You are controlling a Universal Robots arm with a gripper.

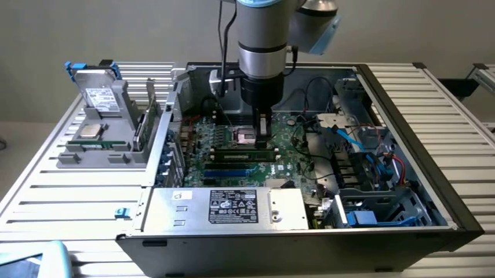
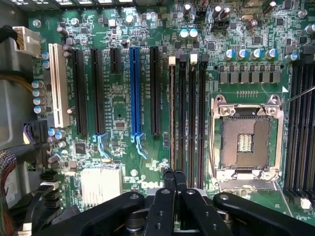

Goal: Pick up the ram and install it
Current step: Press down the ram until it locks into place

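My gripper (image 2: 174,178) hangs low over the motherboard (image 2: 123,103), fingers pressed together and holding nothing. The ram (image 1: 245,154) lies seated in a black slot just beside my fingertips, near the open processor socket (image 2: 244,140).

"DELL" printed white on motherboard (image 2: 147,184), partly hidden; power supply label (image 1: 233,206) text unreadable.

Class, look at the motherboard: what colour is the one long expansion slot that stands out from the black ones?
Blue, clearest in the wrist view.
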